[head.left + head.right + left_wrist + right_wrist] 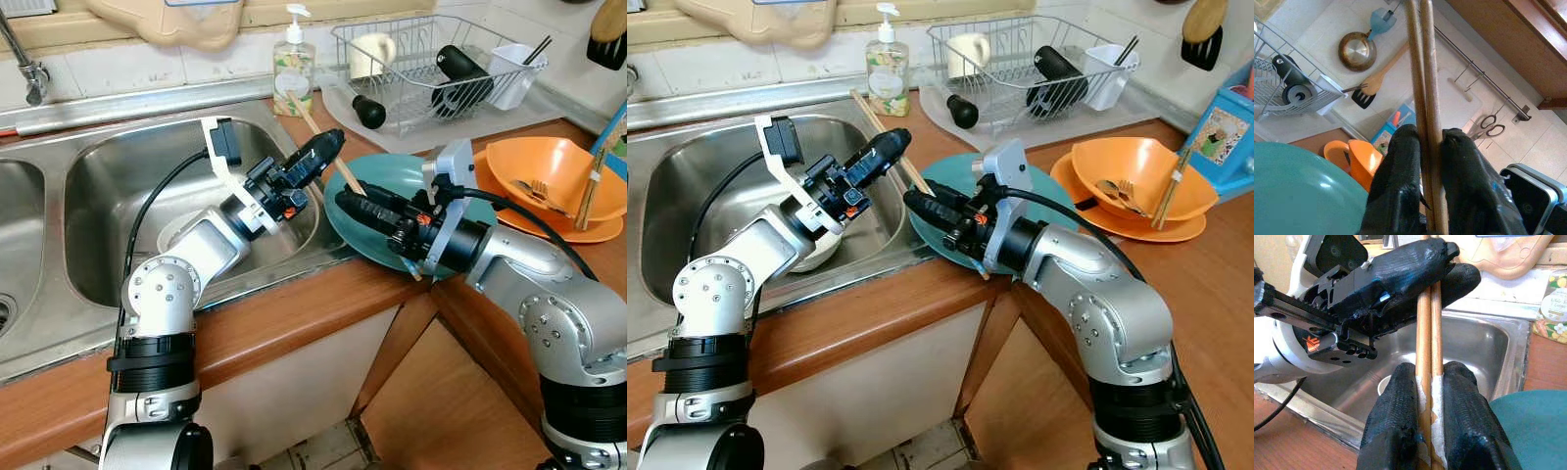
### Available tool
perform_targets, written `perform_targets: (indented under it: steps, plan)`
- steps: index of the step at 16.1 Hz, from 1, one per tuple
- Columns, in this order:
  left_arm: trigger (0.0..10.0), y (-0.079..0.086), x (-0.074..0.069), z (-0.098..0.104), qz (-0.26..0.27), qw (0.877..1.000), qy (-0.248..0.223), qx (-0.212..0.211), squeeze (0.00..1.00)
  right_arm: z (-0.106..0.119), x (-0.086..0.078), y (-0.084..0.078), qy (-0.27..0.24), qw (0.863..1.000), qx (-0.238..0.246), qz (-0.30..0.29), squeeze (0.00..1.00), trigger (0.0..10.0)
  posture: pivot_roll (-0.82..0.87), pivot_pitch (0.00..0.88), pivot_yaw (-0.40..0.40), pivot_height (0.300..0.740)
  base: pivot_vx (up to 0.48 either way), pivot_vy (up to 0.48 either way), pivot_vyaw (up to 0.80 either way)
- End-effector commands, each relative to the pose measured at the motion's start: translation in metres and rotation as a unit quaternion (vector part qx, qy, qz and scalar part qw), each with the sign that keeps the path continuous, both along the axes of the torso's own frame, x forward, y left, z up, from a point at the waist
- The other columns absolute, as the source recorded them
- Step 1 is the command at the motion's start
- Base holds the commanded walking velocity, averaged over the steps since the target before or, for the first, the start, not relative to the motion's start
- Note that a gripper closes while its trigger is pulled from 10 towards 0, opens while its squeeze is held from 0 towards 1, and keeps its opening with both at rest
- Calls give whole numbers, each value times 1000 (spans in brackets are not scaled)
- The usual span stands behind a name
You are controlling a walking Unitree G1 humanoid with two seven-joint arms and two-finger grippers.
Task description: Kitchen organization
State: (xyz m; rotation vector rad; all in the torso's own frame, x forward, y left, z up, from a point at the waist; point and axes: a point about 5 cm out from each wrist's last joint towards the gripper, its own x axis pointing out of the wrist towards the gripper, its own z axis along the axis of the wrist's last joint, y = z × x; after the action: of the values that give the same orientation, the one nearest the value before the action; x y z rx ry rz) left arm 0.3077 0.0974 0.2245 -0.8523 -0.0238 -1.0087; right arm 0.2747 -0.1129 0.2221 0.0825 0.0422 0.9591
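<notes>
A pair of wooden chopsticks (349, 177) slants over the gap between the steel sink (118, 166) and a teal plate (387, 174) on the counter. My left gripper (331, 143) is shut on the pair near its middle, above the sink's right rim. My right gripper (345, 202) is shut on the same pair lower down, over the plate. In the left wrist view the chopsticks (1420, 73) run out between the black fingers (1400, 171). In the right wrist view the sticks (1429, 328) pass from my right gripper (1429, 374) up into the left gripper (1405, 274).
A white bowl (176, 233) lies in the sink. Behind the plate stand a soap bottle (293, 61), a black-topped item (369, 112) and a wire dish rack (431, 59) with cups. Stacked orange bowls (549, 166) with a fork sit at the right. The counter turns a corner below.
</notes>
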Motion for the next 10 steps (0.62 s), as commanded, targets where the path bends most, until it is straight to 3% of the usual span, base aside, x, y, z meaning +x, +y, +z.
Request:
perform_targets:
  steps: [1, 2, 3, 10]
  plan:
    - [0, 1, 2, -5, 10, 1000, 14, 23, 0, 9, -3, 6, -22, 999, 6, 23, 0, 1059, -191, 0, -8, 740, 0, 0, 0]
    - [0, 1, 1, -5, 11, 1000, 14, 24, 0, 9, -3, 6, -22, 1000, 4, 22, 0, 6980, -191, 0, -10, 740, 0, 0, 0]
    - [0, 1, 1, -5, 11, 1000, 14, 24, 0, 9, -3, 6, -22, 1000, 1, 20, 0, 10000, -192, 0, -11, 740, 0, 0, 0]
    - [0, 2, 2, -6, 19, 999, 15, 29, 0, 8, 0, 5, -23, 1000, -8, 11, 0, 10000, -196, 0, -10, 740, 0, 0, 0]
